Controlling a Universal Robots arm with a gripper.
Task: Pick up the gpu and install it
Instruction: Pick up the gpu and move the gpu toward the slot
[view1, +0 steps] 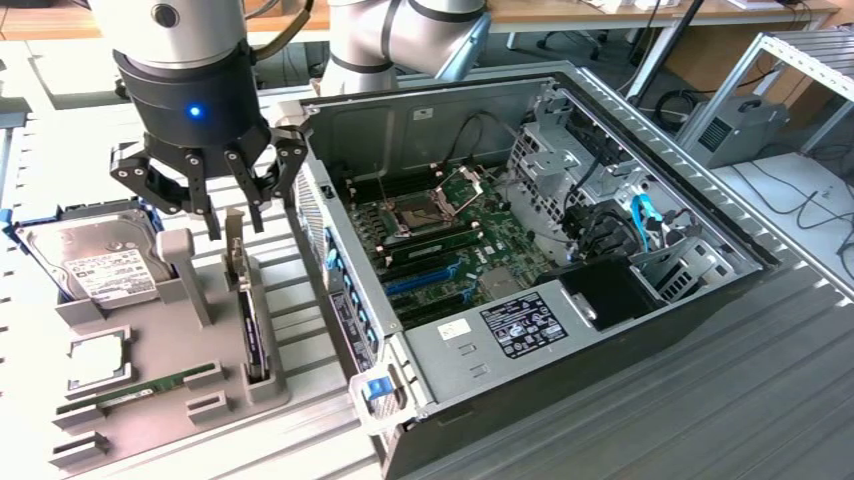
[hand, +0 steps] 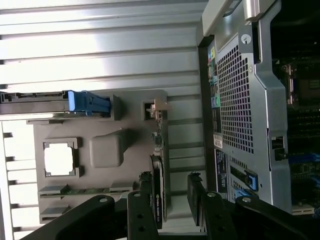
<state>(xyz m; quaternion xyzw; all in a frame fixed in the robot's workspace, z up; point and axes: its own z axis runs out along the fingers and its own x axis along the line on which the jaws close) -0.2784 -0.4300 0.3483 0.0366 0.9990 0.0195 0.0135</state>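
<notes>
On the grey slotted fixture tray (view1: 160, 330) at the exterior view's left, standing on edge in a slot: the gpu (view1: 248, 310), a thin flat card w/ black shroud, green board and silver end bracket. Directly above its far, bracket end, hanging part open and gripping nothing: the black multi-finger gripper (view1: 214, 212) of the single arm. In the wrist view, gpu (hand: 158, 160) seen edge-on, running lengthwise into the gap of the gripper (hand: 172, 190); fingers (hand: 141, 200) on one side close to the shroud face, opposite set farther off. Prob. no contact, though hard to tell at that angle. Long axis of card: along the tray, from under the gripper toward the tray's near edge, approx. parallel to the perforated metal rear panel (view1: 327, 250) of the open black-and-silver pc case (view1: 387, 125). Finger line therefore across the card's thin dimension, broad faces toward the pads. Room tight on the exterior view's right, w/ case panel near the slot. On the other side, a grey upright block (view1: 180, 270) of the tray just beside the card, then a silver hard drive w/ white label (view1: 100, 265) farther out. Upward path open save for the gripper itself. Elsewhere on tray, well apart from gripper, lying flat: square silver cpu chip (view1: 96, 362) and narrow green memory stick (view1: 140, 385). Inside case, green motherboard (view1: 481, 240) exposed. Gpu not yet lifted, not yet installed.
</notes>
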